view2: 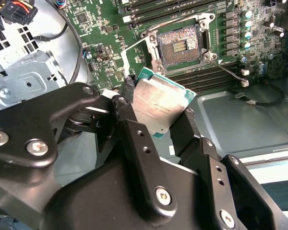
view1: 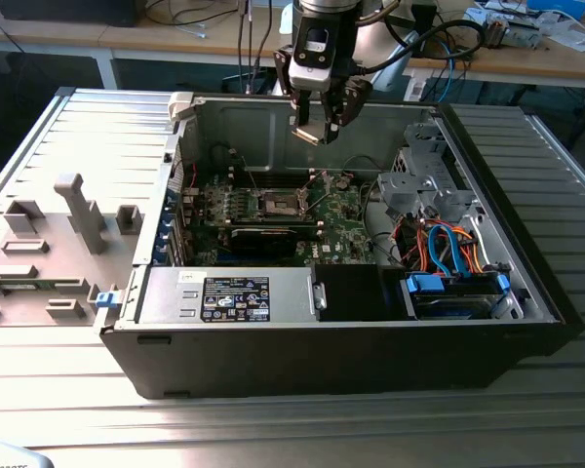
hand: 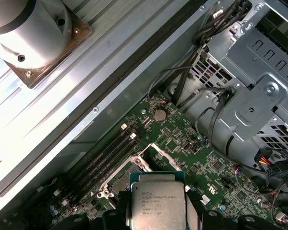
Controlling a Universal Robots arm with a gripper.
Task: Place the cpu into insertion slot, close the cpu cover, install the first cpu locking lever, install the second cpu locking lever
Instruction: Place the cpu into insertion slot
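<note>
Silvery cpu (view2: 158, 103): gripped flat by tool (view1: 315, 130).
Insertion slot (view1: 278, 203): uncovered, below tool, slightly toward exterior view's left.

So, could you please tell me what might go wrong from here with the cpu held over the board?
The gripper grips the cpu only by its edges, so it could slip and fall onto the motherboard. The cpu also looks turned relative to the insertion slot; lowered like that, it might damage the exposed contacts.
</note>
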